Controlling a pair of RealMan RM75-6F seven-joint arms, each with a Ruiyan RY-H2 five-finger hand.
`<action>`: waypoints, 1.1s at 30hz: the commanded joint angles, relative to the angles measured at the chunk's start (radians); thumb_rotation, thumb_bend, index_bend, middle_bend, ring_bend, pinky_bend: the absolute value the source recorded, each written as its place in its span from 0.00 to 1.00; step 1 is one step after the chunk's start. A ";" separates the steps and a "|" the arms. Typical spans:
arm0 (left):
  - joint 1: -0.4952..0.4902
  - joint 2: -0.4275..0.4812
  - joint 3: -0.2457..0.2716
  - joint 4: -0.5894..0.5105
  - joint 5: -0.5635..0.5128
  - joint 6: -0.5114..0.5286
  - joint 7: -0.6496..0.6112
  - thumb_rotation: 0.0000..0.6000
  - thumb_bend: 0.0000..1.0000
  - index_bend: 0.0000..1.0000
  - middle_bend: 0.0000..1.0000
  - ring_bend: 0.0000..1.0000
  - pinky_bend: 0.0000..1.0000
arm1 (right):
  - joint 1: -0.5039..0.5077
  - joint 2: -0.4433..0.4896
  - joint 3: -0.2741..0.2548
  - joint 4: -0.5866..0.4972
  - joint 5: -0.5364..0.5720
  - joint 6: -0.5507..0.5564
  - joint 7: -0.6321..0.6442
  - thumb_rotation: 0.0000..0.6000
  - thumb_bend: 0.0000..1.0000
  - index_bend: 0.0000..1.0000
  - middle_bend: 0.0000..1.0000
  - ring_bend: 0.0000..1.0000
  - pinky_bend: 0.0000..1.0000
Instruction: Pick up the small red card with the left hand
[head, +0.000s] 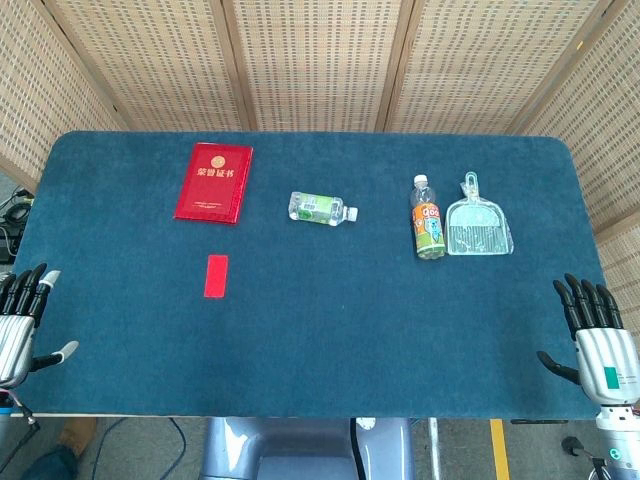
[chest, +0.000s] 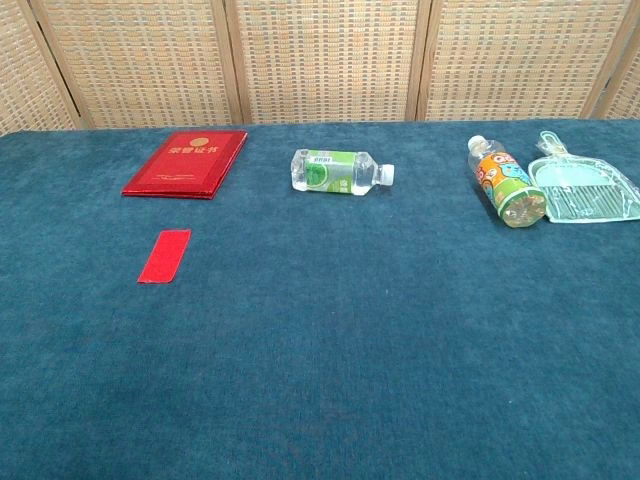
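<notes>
Blue tabletop (head: 330, 330): we see the small red card (head: 216, 275) lying untouched toward its left edge. Left hand (head: 20, 325) apparently spread, empty, at the near-left corner; pickup not started.

A counter (head: 330, 340) covered in dark teal fabric carries everything here. Taking the large red booklet with gold lettering (head: 213, 181) as the landmark: it lies flat toward the counter's far left. The small flat red card (head: 216, 275) lies just nearer than the booklet, apart from it. To the booklet's right lies a clear plastic bottle with a green label (head: 322, 209), on its side. Further right again lies a bottle with an orange label (head: 428, 220), and touching it on the far side from the booklet, a pale translucent plastic dustpan (head: 477, 222). The left hand (head: 20, 322) hovers at the near edge, well nearer than the booklet, fingers (head: 47, 279) spread, holding nothing. The right hand (head: 598, 338) is at the opposite near corner, fingers apart.
</notes>
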 joint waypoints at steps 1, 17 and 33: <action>0.001 0.001 0.000 -0.001 0.001 0.002 0.000 1.00 0.00 0.00 0.00 0.00 0.00 | 0.000 0.000 -0.001 0.000 0.000 -0.001 0.000 1.00 0.00 0.00 0.00 0.00 0.00; -0.169 -0.103 -0.053 0.057 -0.060 -0.256 0.014 1.00 0.00 0.18 0.00 0.00 0.00 | 0.008 0.001 0.010 0.006 0.017 -0.017 0.022 1.00 0.00 0.02 0.00 0.00 0.00; -0.434 -0.403 -0.156 0.336 -0.184 -0.523 0.024 1.00 0.08 0.44 0.00 0.00 0.00 | 0.015 0.007 0.030 0.035 0.057 -0.038 0.091 1.00 0.00 0.03 0.00 0.00 0.00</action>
